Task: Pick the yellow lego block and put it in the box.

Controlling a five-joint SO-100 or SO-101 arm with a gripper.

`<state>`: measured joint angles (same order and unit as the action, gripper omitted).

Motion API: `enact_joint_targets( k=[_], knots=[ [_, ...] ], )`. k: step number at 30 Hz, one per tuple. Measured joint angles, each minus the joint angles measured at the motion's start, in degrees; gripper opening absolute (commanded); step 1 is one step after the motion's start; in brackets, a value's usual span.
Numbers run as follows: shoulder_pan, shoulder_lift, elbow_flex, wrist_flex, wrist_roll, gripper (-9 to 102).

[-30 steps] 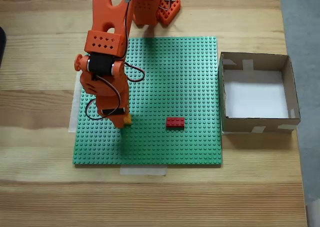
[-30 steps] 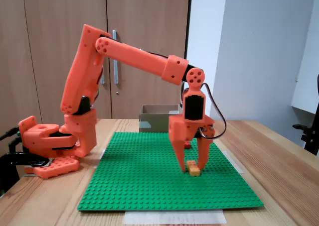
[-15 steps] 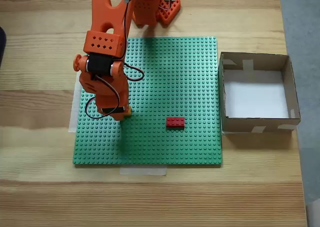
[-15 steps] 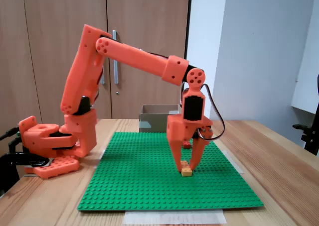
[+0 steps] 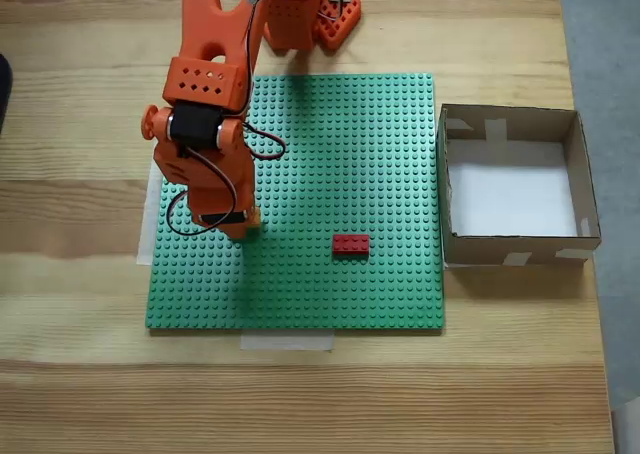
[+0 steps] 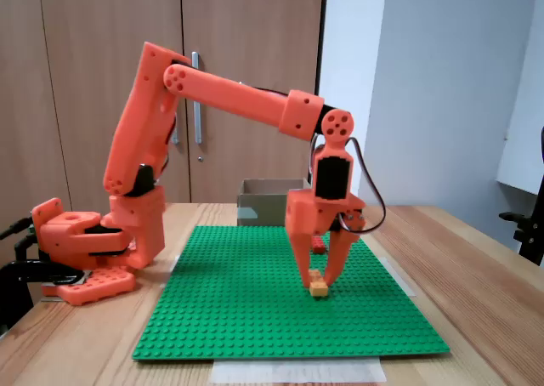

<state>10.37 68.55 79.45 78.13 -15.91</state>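
Observation:
The yellow lego block is pinched between the fingertips of my orange gripper, which is shut on it, and hangs just above the green baseplate. In the top-down fixed view the gripper points down over the left part of the baseplate, and the arm covers the block. The box stands off the plate's right edge with only its white bottom showing inside. In the side fixed view the box appears behind the arm.
A red brick lies on the plate between the gripper and the box, and shows behind the fingers as the red brick. The arm's base stands at the table's far end. Pale tape holds the plate's front edge.
The fingers have closed from a wide straddle onto the yellow block. The gripper has then risen slightly and shifted a little left in the top-down view, carrying the block.

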Motion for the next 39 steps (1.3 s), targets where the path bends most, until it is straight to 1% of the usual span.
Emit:
enact_joint_targets(
  k=[13,19,30,39],
  knots=[
    [-1.1,0.0,-11.3,8.5,0.1,6],
    [-3.7,0.0,-15.1,11.6,1.2,6],
    [-12.7,1.8,-17.1,14.5,4.5,7],
    [-19.7,4.2,-22.5,19.1,6.8,7]
  ],
)
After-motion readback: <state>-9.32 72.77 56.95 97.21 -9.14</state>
